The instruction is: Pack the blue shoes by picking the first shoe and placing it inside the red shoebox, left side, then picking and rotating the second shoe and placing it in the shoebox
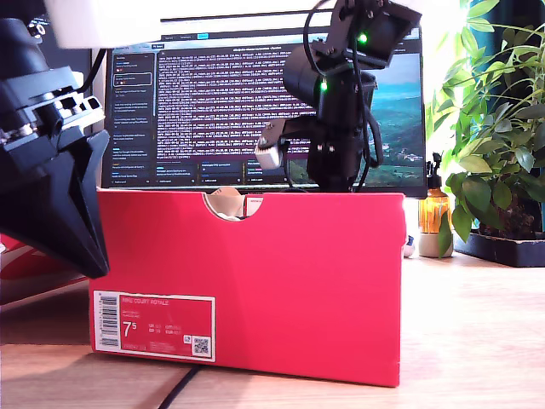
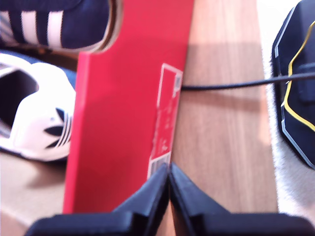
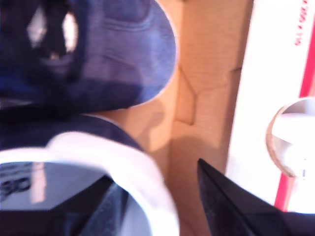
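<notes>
Reaching into your bright red cardboard shoebox (image 1: 281, 281), my second pincer (image 3: 162, 201) gapes around a navy suede shoe's white heel (image 3: 123, 172); my first pincer (image 2: 169, 184) hangs outside, fingers pressed together, empty.

Office desk: monitor (image 1: 255, 102), potted plant (image 1: 494, 128)

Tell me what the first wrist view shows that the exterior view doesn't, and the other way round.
Only the first wrist view shows the blue shoes, both inside the box, one showing white stripes, the other a white tongue, and my first gripper shut. Only the exterior view shows the monitor, the plants and an arm reaching down behind the box. Both show the red shoebox, its white label and the wooden table.
</notes>
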Robot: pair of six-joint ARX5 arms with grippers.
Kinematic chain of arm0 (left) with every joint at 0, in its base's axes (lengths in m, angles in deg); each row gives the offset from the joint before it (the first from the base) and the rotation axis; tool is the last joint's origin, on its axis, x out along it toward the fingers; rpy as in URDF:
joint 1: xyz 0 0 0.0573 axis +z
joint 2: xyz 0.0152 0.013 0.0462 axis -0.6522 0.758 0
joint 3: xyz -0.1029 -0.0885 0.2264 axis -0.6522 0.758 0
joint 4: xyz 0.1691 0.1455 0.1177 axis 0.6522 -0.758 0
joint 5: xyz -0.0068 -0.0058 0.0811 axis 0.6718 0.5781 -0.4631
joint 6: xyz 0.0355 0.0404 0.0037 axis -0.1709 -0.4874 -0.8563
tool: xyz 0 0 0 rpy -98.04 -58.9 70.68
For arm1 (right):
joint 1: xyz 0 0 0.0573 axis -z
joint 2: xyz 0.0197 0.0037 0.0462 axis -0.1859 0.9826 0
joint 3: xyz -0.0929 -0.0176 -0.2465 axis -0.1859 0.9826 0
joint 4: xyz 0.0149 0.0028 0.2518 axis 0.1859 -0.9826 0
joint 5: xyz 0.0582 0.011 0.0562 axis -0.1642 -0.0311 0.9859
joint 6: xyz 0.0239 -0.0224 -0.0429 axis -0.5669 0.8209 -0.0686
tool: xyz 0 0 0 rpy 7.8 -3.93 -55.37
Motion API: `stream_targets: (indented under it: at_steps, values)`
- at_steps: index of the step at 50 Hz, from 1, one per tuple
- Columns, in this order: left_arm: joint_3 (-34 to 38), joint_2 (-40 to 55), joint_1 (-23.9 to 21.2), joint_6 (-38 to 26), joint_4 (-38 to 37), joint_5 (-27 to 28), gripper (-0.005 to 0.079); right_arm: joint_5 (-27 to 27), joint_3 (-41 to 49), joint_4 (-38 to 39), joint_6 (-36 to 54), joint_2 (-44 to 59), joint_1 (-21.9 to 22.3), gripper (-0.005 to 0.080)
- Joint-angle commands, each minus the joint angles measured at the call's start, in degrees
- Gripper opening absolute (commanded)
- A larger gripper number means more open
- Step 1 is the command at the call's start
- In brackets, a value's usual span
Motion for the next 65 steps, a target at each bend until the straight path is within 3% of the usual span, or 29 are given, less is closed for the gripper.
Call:
stream_targets:
  at_steps: [1,10,17,25,36,41,45,48,49,50,51,65]
  values:
    - [-0.2,0.2,-0.2,0.2,0.6,0.4,-0.0019,0.6,-4.3,-0.5,-1.1,-0.2,-0.5,0.0392]
    - [-0.2,0.2,-0.1,0.2,0.6,0.4,-0.0019,0.7,-11.5,-10.3,-5.9,-0.2,-0.5,0.0392]
    - [-0.2,0.2,-0.2,0.2,0.7,1.0,-0.0019,3.9,-13.5,-12.0,-9.8,-0.2,-0.5,0.0385]
    - [-0.2,0.2,-0.2,0.2,0.4,1.7,-0.0019,2.1,-14.1,-15.6,-16.3,-0.2,-1.0,0.0385]
    - [-0.2,0.2,-0.2,0.2,0.4,1.7,-0.0019,1.8,-14.1,-23.0,-17.8,-0.2,-0.9,0.0385]
    - [-0.2,0.2,-0.2,0.3,0.4,1.7,-0.0019,-0.1,-14.3,-24.7,-24.3,-0.5,-1.0,0.0381]
    - [-0.2,0.2,-0.2,0.4,0.3,1.7,-0.0019,-2.5,-14.4,-25.1,-29.8,-0.5,-1.0,0.0287]
    - [-0.2,0.2,-0.2,1.8,0.2,1.7,-0.0019,-3.4,-14.4,-25.7,-32.4,-0.6,-1.0,0.0108]
    - [-0.2,0.2,-0.2,3.3,0.2,1.7,-0.0019,-3.5,-14.4,-25.7,-33.0,-0.7,-1.0,0.0001]
    - [-0.2,0.2,-0.2,3.3,0.2,1.7,-0.0019,-3.6,-14.4,-25.7,-34.3,-0.8,-0.8,-0.0022]
    - [-0.2,0.2,-0.2,3.3,0.2,1.7,-0.0019,-3.7,-14.4,-25.5,-35.8,-0.9,-0.7,0.0007]
    - [-0.2,0.2,-0.1,5.1,0.4,-0.6,-0.0017,-3.4,-14.6,-23.5,-55.0,-4.7,2.0,-0.0013]
